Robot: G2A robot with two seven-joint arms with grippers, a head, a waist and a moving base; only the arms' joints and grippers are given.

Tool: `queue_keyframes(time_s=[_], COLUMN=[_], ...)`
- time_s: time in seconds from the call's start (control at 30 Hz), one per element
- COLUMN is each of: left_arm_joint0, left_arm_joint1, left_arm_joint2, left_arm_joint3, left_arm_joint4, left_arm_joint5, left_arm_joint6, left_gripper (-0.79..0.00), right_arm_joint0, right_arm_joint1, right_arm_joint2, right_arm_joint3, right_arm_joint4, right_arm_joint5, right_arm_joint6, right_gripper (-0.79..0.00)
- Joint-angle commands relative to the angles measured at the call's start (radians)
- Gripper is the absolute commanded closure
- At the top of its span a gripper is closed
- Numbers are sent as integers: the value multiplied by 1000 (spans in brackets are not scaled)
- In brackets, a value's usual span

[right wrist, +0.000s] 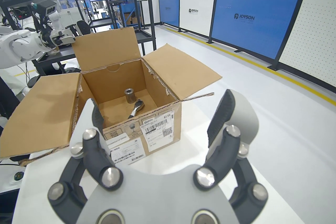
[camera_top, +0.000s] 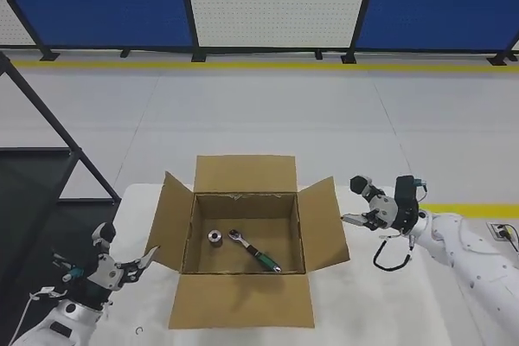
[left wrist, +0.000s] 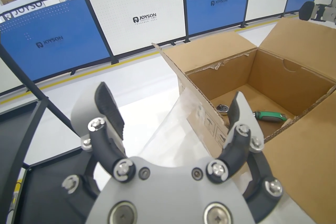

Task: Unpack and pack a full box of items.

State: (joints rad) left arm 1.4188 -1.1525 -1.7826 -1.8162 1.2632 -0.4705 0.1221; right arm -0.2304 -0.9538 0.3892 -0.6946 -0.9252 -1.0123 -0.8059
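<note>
1. The table (camera_top: 389, 303) carries the box (camera_top: 242, 303), which stands with all four flaps folded outward.
2. The box holds two items on its floor: a ratchet wrench (camera_top: 253, 249) and a metal socket (camera_top: 214, 236). The rest of the floor is bare cardboard.
3. The left gripper (left wrist: 170, 96) hangs outside the box, just beyond the left flap. Its fingers are spread wide and hold nothing.
4. The right gripper (right wrist: 160, 99) hangs outside the box, just beyond the right flap. Its fingers are likewise spread and empty.
5. The ratchet wrench lies flat and diagonal. Its steel head sits near the middle of the box floor; its green-and-black handle points toward the box corner where the right wall meets the front wall. Judgement: the handle lies closer to the right gripper, so that arm is better placed. Its fingers should close across the handle, not along it.
6. The socket stands upright just beside the wrench head, toward the box's left wall. Judgement: the left gripper is the nearer one for this item. Either arm must first rise over its flap and descend inside the walls.
</note>
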Motion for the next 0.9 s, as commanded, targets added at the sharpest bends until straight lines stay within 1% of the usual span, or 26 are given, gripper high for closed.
queue_keyframes(time_s=[0.0,0.13,0.23,0.4,0.5,0.6,0.73,0.87], left_arm_joint0=[-2,15,38,72,87,96,94,86], left_arm_joint1=[-1,-5,-11,-19,-20,-21,-21,-22], left_arm_joint2=[4,5,9,2,-5,-3,15,38], left_arm_joint3=[0,-23,-46,-80,-92,-102,-110,-116], left_arm_joint4=[-29,-130,-242,-402,-455,-483,-483,-475], left_arm_joint5=[5,27,56,112,125,115,105,95], left_arm_joint6=[1,-10,-15,-38,-54,-71,-82,-90], left_gripper=[-785,-785,-785,-785,-785,-785,-785,-785], right_arm_joint0=[0,0,0,-28,-36,-34,-4,40], right_arm_joint1=[-2,-2,-2,7,27,53,86,115], right_arm_joint2=[2,2,2,16,-17,-71,-153,-219], right_arm_joint3=[2,2,2,-61,-122,-175,-247,-307], right_arm_joint4=[-3,-3,-3,89,159,248,367,440], right_arm_joint5=[0,0,0,0,0,0,0,0], right_arm_joint6=[0,0,0,72,102,144,227,289], right_gripper=[-785,-785,-785,-785,-785,-785,-785,-785])
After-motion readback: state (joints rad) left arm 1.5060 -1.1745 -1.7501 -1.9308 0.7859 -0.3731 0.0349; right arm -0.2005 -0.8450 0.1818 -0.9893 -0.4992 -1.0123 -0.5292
